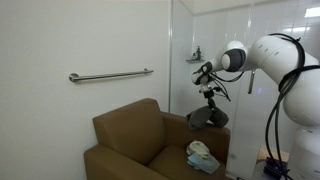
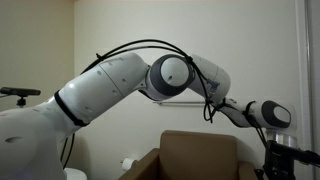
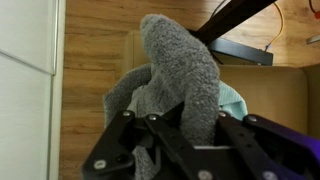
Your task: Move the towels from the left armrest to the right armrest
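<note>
A brown armchair (image 1: 130,140) stands against a white wall. In an exterior view my gripper (image 1: 210,98) hangs above the armrest nearest the robot, shut on a dark grey towel (image 1: 208,118) that rests on the armrest. A pile of light teal and white towels (image 1: 202,157) lies on the seat below it. In the wrist view the grey towel (image 3: 180,60) is pinched between my jaws (image 3: 185,125) and hangs down from them. The teal and white towels lie on the brown seat beneath. The chair's far armrest (image 1: 100,158) is bare.
A metal grab bar (image 1: 110,75) is on the wall above the chair. A glass partition (image 1: 200,40) stands behind the arm. The wrist view shows wooden floor (image 3: 95,80) and a black stand with cables (image 3: 245,50). The chair's back (image 2: 200,150) shows under the arm.
</note>
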`<state>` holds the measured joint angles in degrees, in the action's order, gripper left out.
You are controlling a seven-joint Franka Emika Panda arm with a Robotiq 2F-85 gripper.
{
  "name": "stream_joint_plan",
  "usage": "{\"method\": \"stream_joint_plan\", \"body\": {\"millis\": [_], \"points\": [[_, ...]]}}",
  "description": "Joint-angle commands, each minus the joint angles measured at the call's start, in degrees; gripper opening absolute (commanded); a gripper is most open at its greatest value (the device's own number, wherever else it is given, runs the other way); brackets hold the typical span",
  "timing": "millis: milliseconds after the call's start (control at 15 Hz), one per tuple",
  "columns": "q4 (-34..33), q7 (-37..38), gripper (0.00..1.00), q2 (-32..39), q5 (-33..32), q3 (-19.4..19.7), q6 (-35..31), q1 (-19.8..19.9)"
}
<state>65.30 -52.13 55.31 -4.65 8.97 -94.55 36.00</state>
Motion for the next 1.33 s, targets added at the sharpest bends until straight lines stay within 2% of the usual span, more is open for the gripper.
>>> {"method": "stream_joint_plan", "body": {"millis": [0, 200, 733, 1067, 1267], "points": [[-0.6, -7.6, 0.04, -0.1, -3.1, -0.3, 1.2, -0.4], [-1.5, -14.2, 0.04, 0.5, -5.1, -0.4, 2.6, -0.7], [-12.2, -37.2, 0.04, 6.6, -8.4, -0.6, 12.7, -0.7], [-18.1, -51.1, 0.04, 10.6, -12.7, 0.4, 17.2, -1.7], [-21.3, -56.3, 0.05, 12.7, -14.6, 1.2, 18.5, -2.3]]}}
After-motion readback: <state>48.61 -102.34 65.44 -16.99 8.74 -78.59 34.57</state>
